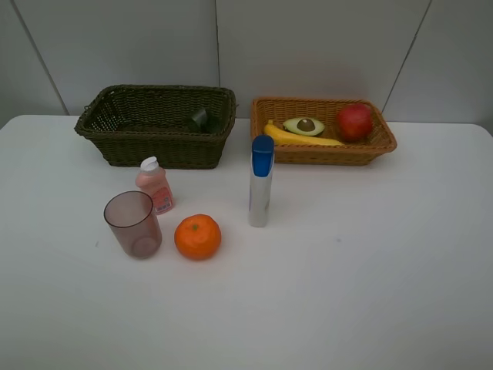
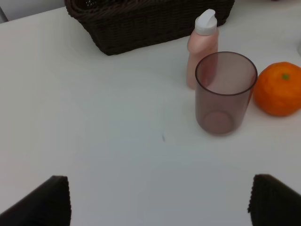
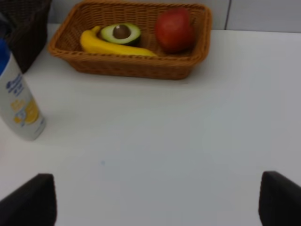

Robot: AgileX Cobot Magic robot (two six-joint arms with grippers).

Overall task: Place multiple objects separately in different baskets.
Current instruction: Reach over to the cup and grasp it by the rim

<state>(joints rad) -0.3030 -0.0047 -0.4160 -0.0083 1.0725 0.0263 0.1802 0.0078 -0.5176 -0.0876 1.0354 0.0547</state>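
The light orange-tan basket (image 1: pixel 331 153) (image 3: pixel 136 66) holds a banana (image 1: pixel 300 138) (image 3: pixel 113 46), an avocado half (image 1: pixel 303 126) (image 3: pixel 121 33) and a red apple (image 1: pixel 353 121) (image 3: pixel 175 29). A dark green bottle (image 1: pixel 200 119) lies in the dark basket (image 1: pixel 162 150) (image 2: pixel 141 28). On the table stand the pink bottle (image 1: pixel 155 185) (image 2: pixel 202 47), the cup (image 1: pixel 133 223) (image 2: pixel 225 94), the orange (image 1: pixel 198 236) (image 2: pixel 280 89) and the blue-capped tube (image 1: pixel 261 181) (image 3: pixel 19 99). My left gripper (image 2: pixel 160 207) is open and empty, short of the cup. My right gripper (image 3: pixel 155 202) is open and empty, short of the tan basket.
Neither arm shows in the exterior high view. The white table (image 1: pixel 370 270) meets a grey panelled wall behind the baskets. A corner of the dark basket (image 3: pixel 23 28) shows beside the tube in the right wrist view.
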